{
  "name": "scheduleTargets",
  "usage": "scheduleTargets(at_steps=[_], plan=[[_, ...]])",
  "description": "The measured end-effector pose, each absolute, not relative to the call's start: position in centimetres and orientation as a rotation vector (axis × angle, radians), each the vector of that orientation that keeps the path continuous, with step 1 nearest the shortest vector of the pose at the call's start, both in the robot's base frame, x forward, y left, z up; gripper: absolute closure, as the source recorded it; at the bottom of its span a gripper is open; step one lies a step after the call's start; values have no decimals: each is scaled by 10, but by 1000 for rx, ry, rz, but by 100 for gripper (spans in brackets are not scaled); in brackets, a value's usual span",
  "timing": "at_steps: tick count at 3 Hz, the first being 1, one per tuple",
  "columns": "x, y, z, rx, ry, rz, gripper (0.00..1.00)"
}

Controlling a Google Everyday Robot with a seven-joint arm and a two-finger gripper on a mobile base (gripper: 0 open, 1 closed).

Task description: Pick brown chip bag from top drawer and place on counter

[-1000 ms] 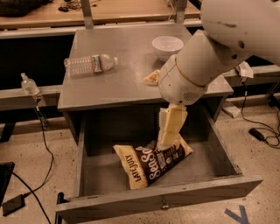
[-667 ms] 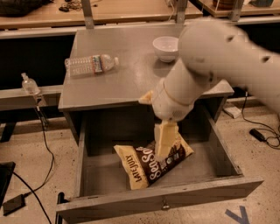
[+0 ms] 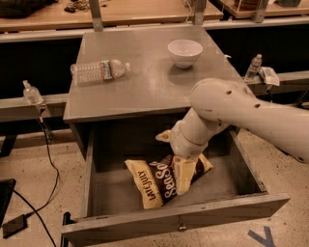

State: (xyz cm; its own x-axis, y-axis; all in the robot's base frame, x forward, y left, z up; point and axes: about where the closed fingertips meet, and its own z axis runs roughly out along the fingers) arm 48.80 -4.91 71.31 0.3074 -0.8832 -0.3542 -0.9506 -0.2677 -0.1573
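Note:
The brown chip bag (image 3: 153, 187) lies flat in the open top drawer (image 3: 120, 226), its tan "Late July" end toward the front left. My gripper (image 3: 184, 174) reaches down into the drawer from the right and is still coming down over the bag's middle and right part, hiding some of it. The white arm crosses above the drawer's right side. The grey counter (image 3: 145, 87) is directly behind and above the drawer.
A clear water bottle (image 3: 99, 71) lies on the counter's left. A white bowl (image 3: 185, 52) stands at its back right. Light-wood tabletops (image 3: 130, 10) run behind. Small bottles (image 3: 31, 91) stand on side ledges. A cable (image 3: 48, 159) trails on the floor at left.
My arm has moved lower, and the gripper has come down toward the chip bag. The bag has not visibly moved.

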Motion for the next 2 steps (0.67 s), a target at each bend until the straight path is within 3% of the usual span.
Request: scheduleTargets(at_steps=[1,2], plan=[[489,-52,678,-2288,1602,285,0],[488,-52,652,-2326,1576,277,16]])
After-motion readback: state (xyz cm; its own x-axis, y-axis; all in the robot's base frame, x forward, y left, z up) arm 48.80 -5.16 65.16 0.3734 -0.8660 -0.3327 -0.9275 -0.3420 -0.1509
